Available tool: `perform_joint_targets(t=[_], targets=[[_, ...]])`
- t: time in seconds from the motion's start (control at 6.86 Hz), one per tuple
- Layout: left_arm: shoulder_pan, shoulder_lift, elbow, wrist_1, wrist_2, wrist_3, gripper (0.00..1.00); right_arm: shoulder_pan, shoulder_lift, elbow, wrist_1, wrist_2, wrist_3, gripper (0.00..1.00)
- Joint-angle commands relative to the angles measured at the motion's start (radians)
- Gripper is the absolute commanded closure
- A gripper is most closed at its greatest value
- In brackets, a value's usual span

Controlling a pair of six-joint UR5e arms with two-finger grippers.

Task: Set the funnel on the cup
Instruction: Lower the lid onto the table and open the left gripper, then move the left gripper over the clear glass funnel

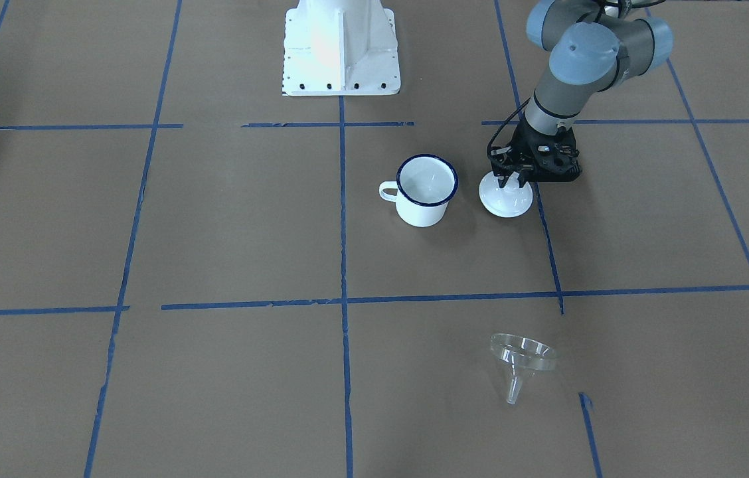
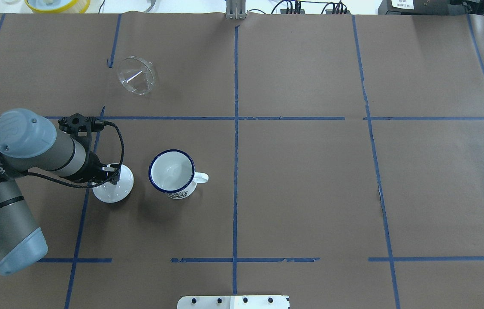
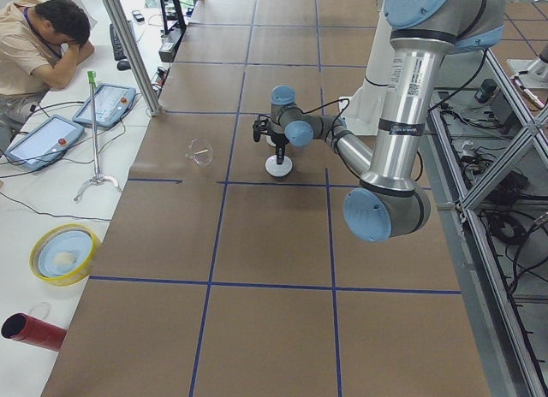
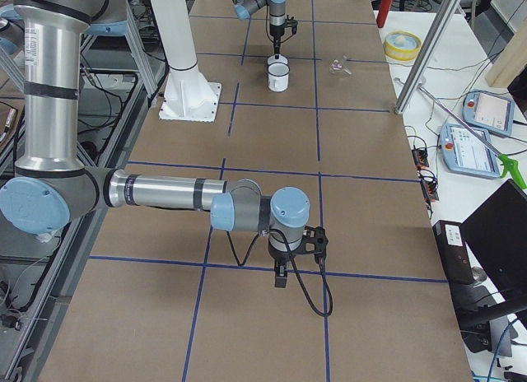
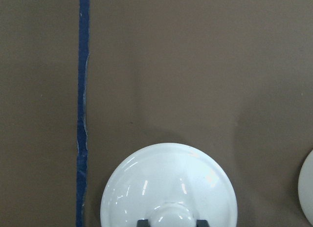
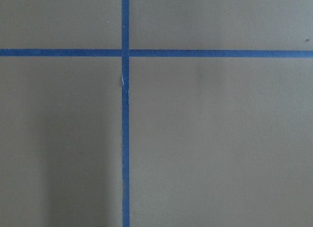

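Note:
The clear funnel (image 1: 524, 355) lies on its side on the brown paper, far from the robot; it also shows in the overhead view (image 2: 137, 76). The white mug with a blue rim (image 1: 424, 192) stands upright and open (image 2: 172, 174), its handle pointing towards the table's middle. My left gripper (image 1: 510, 178) points down beside the mug, partly open at the knob of a round white lid (image 5: 168, 183) that rests on the table (image 2: 115, 191). The fingertips (image 5: 143, 222) flank the knob. My right gripper (image 4: 280, 277) hangs low over bare paper far from the mug; I cannot tell whether it is open or shut.
The robot's white base (image 1: 341, 50) stands behind the mug. Blue tape lines (image 6: 125, 139) grid the brown paper. A yellow bowl (image 3: 64, 253) and a red tube (image 3: 30, 331) lie off the table, near a seated operator (image 3: 38, 38).

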Motion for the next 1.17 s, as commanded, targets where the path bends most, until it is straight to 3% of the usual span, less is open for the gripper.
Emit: perform_joint_targets(t=[0.0,0.29,0.44,0.58,0.73,1.02], targets=[[0.0,-0.006,-0.006,0.002,0.005,-0.01,0.0,0.0,0.0,0.0,0.0,0.0,0.0,0.0],[-0.035,-0.04,-0.086,0.005,0.008,-0.087,0.0,0.0,0.0,0.0,0.0,0.0,0.0,0.0],[-0.125,-0.09,-0.088,0.003,0.012,-0.216,0.0,0.0,0.0,0.0,0.0,0.0,0.0,0.0],[-0.155,-0.139,-0.083,-0.012,0.093,-0.432,0.0,0.0,0.0,0.0,0.0,0.0,0.0,0.0],[-0.153,-0.153,-0.051,-0.131,0.189,-0.618,0.0,0.0,0.0,0.0,0.0,0.0,0.0,0.0],[-0.147,-0.205,0.23,-0.483,0.3,-0.928,0.0,0.0,0.0,0.0,0.0,0.0,0.0,0.0]])
